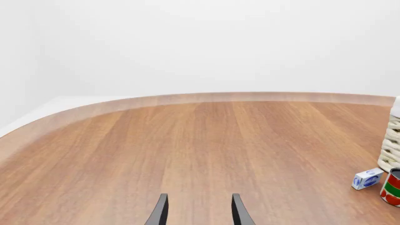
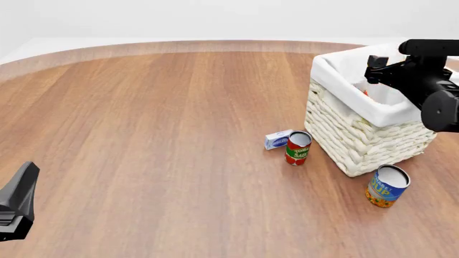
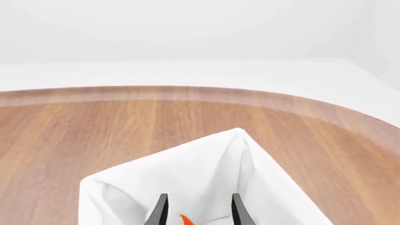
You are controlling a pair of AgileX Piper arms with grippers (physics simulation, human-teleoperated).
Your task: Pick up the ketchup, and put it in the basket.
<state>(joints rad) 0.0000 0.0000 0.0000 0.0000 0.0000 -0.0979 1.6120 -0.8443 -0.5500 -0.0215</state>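
Hovering over the basket (image 2: 362, 131), the right gripper (image 3: 196, 213) has its fingers spread apart, and a sliver of red, which I judge to be the ketchup (image 3: 185, 219), sits below and between them inside the liner. Doing this step well means lifting straight up, clear of the cloth rim, without nudging the bottle. The front view shows that red only as a speck at the basket's 12 o'clock wall, but it also shows the tomato sauce can (image 2: 297, 148) at the basket's 9 o'clock. The left gripper (image 1: 197, 211) is parted and empty.
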